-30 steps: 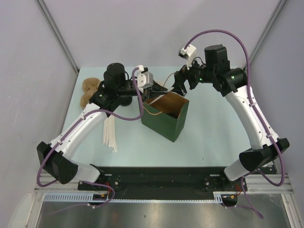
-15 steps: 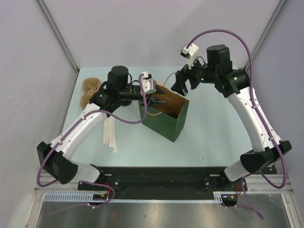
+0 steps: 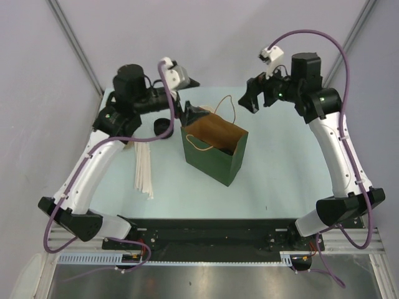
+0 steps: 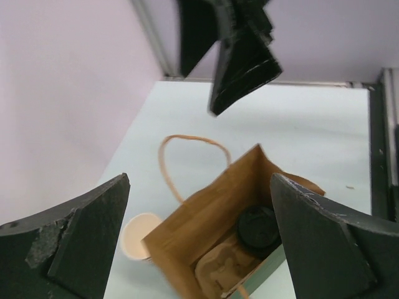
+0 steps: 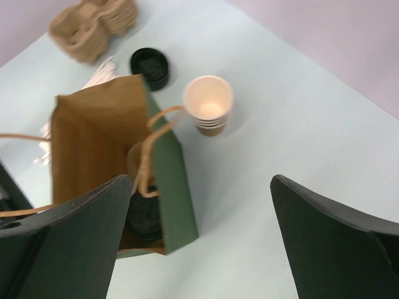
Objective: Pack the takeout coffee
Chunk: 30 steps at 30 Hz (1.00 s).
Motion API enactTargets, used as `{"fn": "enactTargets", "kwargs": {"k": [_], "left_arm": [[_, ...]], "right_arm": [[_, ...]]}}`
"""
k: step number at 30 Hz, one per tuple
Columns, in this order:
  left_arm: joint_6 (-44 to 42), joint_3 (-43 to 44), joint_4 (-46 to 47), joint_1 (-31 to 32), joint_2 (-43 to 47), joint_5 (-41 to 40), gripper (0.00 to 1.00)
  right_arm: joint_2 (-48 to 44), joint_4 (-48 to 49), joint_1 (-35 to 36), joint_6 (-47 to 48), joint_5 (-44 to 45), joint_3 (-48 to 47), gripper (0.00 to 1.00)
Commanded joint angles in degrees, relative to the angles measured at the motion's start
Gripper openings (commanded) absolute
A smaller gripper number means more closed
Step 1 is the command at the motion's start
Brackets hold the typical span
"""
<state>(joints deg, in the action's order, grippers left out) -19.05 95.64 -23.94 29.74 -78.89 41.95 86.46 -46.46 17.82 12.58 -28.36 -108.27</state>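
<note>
The takeout coffee [image 4: 257,229] stands inside the green paper bag [image 3: 212,157], its black lid [image 5: 144,218] showing at the bottom beside a tan cardboard carrier [image 4: 221,268]. From the top view the bag's wall hides the cup. My left gripper [image 4: 198,187] hangs open above the bag's mouth, holding nothing; in the top view it [image 3: 194,98] sits just up-left of the bag. My right gripper [image 5: 201,180] is open and empty too, raised over the bag's far right side [image 3: 252,96].
A stack of nested tan cups [image 5: 209,103] stands just behind the bag, with a loose black lid [image 5: 149,65] and a pile of cardboard carriers [image 5: 93,25] further left. Pale sticks [image 3: 144,171] lie left of the bag. The bag's handles [image 4: 187,149] stick up.
My left gripper has opened, risen out of the bag and drawn back to the upper left, leaving the coffee inside. My right gripper has moved up and to the right, away from the bag.
</note>
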Motion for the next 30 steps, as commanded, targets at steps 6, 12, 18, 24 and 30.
{"fn": "enactTargets", "kwargs": {"k": [6, 12, 18, 24, 30], "left_arm": [[15.0, 13.96, -18.9, -14.34, 0.06, -4.16, 1.0], [17.2, 14.88, -35.91, -21.2, -2.42, -14.16, 1.0], [12.29, -1.81, -40.57, -24.37, 4.62, -12.31, 0.99], [7.72, -16.13, -41.28, -24.9, 8.04, -19.45, 1.0], [6.22, -30.74, -35.12, -24.9, 16.21, -25.87, 0.99]], "right_arm": [[-6.38, 5.76, -12.8, -8.18, -1.95, 4.09, 1.0], [-12.27, 4.37, -19.31, -8.63, -4.25, 14.56, 1.0], [-17.01, -1.0, -22.22, -8.36, -3.37, 23.53, 1.0], [-24.13, -3.2, -22.48, -6.87, -1.61, 33.11, 1.0], [-30.71, -5.93, -22.57, -2.04, 2.95, 39.71, 1.0]]}}
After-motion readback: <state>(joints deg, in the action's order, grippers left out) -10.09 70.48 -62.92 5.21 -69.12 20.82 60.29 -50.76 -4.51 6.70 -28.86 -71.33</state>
